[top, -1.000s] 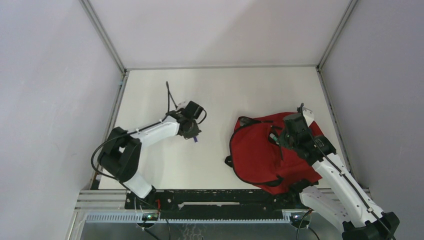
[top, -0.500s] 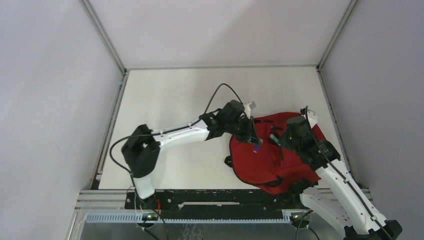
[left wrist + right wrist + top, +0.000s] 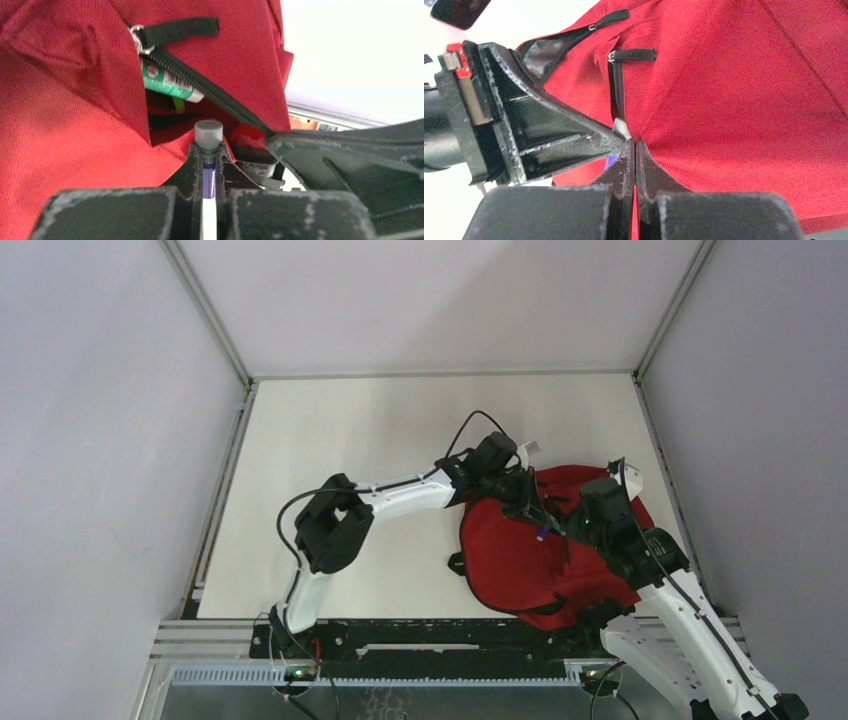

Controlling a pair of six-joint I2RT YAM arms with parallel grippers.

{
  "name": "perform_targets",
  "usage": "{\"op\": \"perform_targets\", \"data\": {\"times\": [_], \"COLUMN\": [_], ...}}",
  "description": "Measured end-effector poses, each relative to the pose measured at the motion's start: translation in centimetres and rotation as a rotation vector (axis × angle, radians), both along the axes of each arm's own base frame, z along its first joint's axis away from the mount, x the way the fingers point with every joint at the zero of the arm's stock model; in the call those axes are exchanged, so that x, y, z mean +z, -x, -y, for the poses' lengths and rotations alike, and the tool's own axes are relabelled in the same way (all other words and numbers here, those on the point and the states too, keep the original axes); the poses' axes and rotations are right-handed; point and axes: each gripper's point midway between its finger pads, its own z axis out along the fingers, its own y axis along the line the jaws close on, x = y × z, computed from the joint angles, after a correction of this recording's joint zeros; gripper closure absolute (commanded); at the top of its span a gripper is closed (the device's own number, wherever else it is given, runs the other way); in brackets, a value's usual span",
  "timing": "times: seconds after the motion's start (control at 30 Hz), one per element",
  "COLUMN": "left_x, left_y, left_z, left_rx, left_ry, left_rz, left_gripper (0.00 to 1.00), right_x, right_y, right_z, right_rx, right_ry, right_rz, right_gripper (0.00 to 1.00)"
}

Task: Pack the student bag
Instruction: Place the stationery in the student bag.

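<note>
My left gripper (image 3: 540, 527) was clamped on a slim white pen with a purple band and a grey cap (image 3: 208, 133). The pen stood between the two fingers with its cap poking out past their tips. The soft red fabric backpack (image 3: 520, 565) lay slumped on the right half of the pale worktop (image 3: 400, 430), close to the near edge and just ahead of my right arm's base. I had my left arm stretched across from the left side, so that the gripper hung over the upper middle of the backpack. From my left wrist view, the cap pointed straight at a gaping pocket, its mouth edged by a black zipper (image 3: 210, 92). The zipper's metal ring and black pull tab (image 3: 175, 29) lay at the far end of the opening. Inside the pocket lay a green-and-white tube (image 3: 167, 82), partly hidden under the zipper edge. My right gripper (image 3: 634, 145) was closed, its fingertips pressed together right at the red cloth beside that zipper. It looked to be pinching a fold of the fabric, though the tips hid the spot and I could not be sure. The two grippers sat very near each other over the pocket mouth, the left fingers almost touching the right tips.
</note>
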Motion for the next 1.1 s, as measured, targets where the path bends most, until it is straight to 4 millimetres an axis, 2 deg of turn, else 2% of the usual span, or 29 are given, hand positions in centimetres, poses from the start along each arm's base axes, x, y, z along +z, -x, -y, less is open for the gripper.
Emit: {"op": "perform_targets", "data": {"times": [0.1, 0.13, 0.37, 0.47, 0.57, 0.7, 0.83, 0.93, 1.1], "left_x": [-0.1, -0.1, 0.0, -1.0, -1.8, -2.3, -2.4, -1.4, 2.5], "left_y": [-0.5, -0.7, -2.5, -2.2, -2.0, -1.8, -0.6, 0.7, 2.5], "left_z": [0.9, 1.2, 4.3, 4.1, 3.8, 3.3, 1.4, -0.8, -3.8], "left_rx": [0.007, 0.010, 0.013, 0.006, 0.001, -0.012, -0.045, -0.074, -0.116], "left_ry": [0.005, 0.007, 0.015, -0.024, -0.058, -0.080, -0.102, -0.115, -0.072], "left_rz": [-0.014, -0.016, 0.034, 0.038, 0.054, 0.075, 0.103, 0.135, 0.225], "left_gripper": [0.99, 0.95, 0.53, 0.40, 0.39, 0.47, 0.47, 0.44, 0.44], "right_x": [0.0, 0.0, -0.1, -0.2, -0.2, -0.2, -0.2, -0.3, -0.9], "right_y": [0.1, 0.1, -0.1, 0.0, 0.0, 0.0, 0.0, 0.0, 0.1], "right_z": [0.1, 0.1, 0.1, 0.2, 0.2, 0.2, 0.2, 0.2, 0.1], "right_rx": [-0.003, -0.003, -0.008, -0.011, -0.012, -0.012, -0.010, -0.009, -0.006], "right_ry": [-0.002, -0.002, 0.005, 0.009, 0.010, 0.010, 0.008, 0.009, 0.008], "right_rz": [0.001, 0.002, -0.004, -0.007, -0.006, -0.006, -0.007, -0.009, -0.024], "right_gripper": [1.00, 1.00, 1.00, 1.00, 1.00, 1.00, 1.00, 1.00, 1.00]}}
